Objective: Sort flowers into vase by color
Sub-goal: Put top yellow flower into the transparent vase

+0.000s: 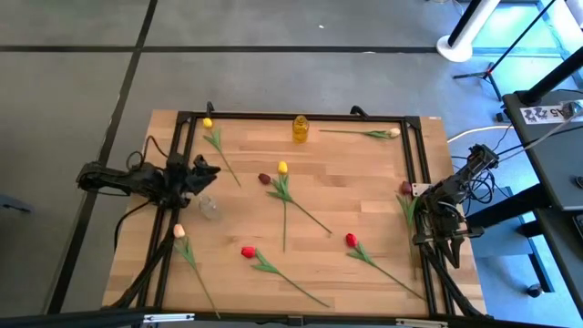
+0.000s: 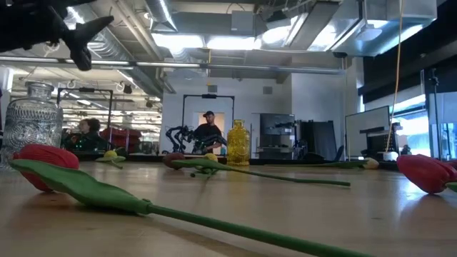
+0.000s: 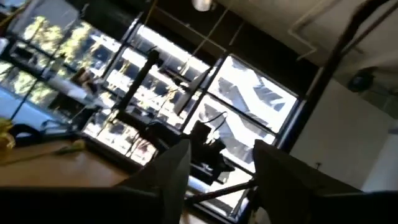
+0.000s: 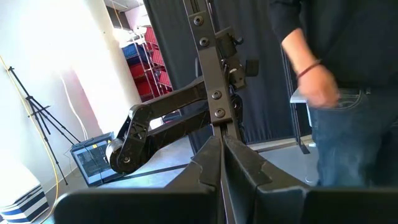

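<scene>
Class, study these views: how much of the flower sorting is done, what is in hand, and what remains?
Done: nothing; the yellow vase and clear vase hold no flowers. In hand: nothing; the left gripper is open and raised, and the right gripper is shut and parked at the table edge. Left: all tulips, including a red one, still lie on the table.

The left gripper (image 1: 208,169) hung parted near the table's left edge; the right gripper (image 1: 440,239), fingers together, sat at its right edge.

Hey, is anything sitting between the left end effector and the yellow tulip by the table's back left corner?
Nothing visible. The left end effector hangs open above the clear vase; bare wood separates it from the yellow tulip.
</scene>
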Controlling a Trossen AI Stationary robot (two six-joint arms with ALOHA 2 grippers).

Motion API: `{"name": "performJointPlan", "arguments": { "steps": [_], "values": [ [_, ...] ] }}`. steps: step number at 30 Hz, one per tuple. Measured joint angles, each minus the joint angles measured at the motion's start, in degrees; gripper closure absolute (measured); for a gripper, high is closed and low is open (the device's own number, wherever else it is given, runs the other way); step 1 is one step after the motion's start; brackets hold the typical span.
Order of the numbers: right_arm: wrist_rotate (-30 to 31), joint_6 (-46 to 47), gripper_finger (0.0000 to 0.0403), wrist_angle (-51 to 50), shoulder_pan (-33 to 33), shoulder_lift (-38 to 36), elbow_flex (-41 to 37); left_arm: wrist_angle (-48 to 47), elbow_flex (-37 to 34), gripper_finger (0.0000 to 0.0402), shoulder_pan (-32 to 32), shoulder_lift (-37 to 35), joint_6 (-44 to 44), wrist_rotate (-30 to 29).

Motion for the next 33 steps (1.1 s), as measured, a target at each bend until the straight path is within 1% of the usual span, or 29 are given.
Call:
{"name": "performJointPlan", "arguments": {
  "steps": [2, 4, 6, 7, 10, 13, 15, 18, 21, 22, 25, 26, 27, 29, 30, 33],
  "values": [
    [0.0, -0.01, 0.0381, 0.02, 0.02, 0.0, -0.01, 3.14, 0.07, 0.0233, 0.0, 0.07, 2.86, 1.81],
    [0.0, 0.01, 0.0381, 0.01, 0.02, 0.02, 0.01, 6.42, 2.08, 0.0233, 0.0, 0.83, 6.73, 5.01],
    [0.01, 0.0, 0.0381, 0.02, 0.01, 0.0, 0.01, 7.1, 5.64, 0.0233, 0.0, 2.74, 9.95, 5.47],
    [0.0, 0.02, 0.0381, 0.02, 0.01, 0.0, -0.01, 6.64, 7.61, 0.0233, 0.0, 4.29, 11.81, 4.54],
    [0.01, -0.01, 0.0381, -0.01, 0.0, 0.01, 0.01, 6.51, 13.36, 0.0233, 0.05, 12.44, 17.16, -1.98],
    [0.01, 0.01, 0.0381, 0.0, 0.0, 0.0, 0.02, 6.69, 18.56, 0.0233, 1.06, 21.97, 19.22, -8.25],
    [0.02, 0.01, 0.0381, -0.01, 0.01, 0.01, 0.0, 6.79, 21.7, 0.0233, 2.33, 28.44, 18.85, -12.26],
    [0.02, 0.0, 0.0381, -0.01, 0.02, 0.01, 0.0, 5.91, 26.18, 0.0233, 3.78, 38.1, 15.3, -19.34],
    [0.01, -0.01, 0.0381, 0.01, 0.01, 0.01, 0.0, 1.6, 30.32, 0.0233, 5.15, 46.62, 18.57, -22.87],
    [0.0, 0.01, 0.0381, 0.02, 0.01, 0.0, 0.01, 0.7, 31.88, 0.0233, 5.87, 49.61, 17.79, -26.55],
    [0.01, 0.0, 0.0381, -0.01, -0.01, 0.01, 0.0, -2.41, 37.03, 0.0233, 8.76, 57.24, 11.73, -41.6],
    [0.0, 0.01, 0.0381, 0.02, 0.02, 0.0, -0.01, -4.42, 39.1, 0.0233, 9.95, 59.46, 10.47, -45.33],
    [0.02, -0.01, 0.0381, 0.0, -0.01, 0.01, 0.01, -7.45, 41.26, 0.0233, 11.32, 61.47, 9.5, -47.37],
    [0.0, 0.0, 0.0381, 0.01, -0.01, 0.0, -0.01, -16.0, 45.45, 0.0233, 14.78, 64.88, 4.91, -47.71],
    [0.0, 0.0, 0.0381, 0.0, -0.01, 0.0, 0.02, -20.36, 47.62, 0.0233, 16.84, 66.44, 0.73, -46.72],
    [0.02, 0.0, 0.0381, 0.01, -0.01, 0.0, 0.0, -36.48, 53.22, 0.0233, 23.26, 69.93, -13.88, -39.54]
  ]
}}
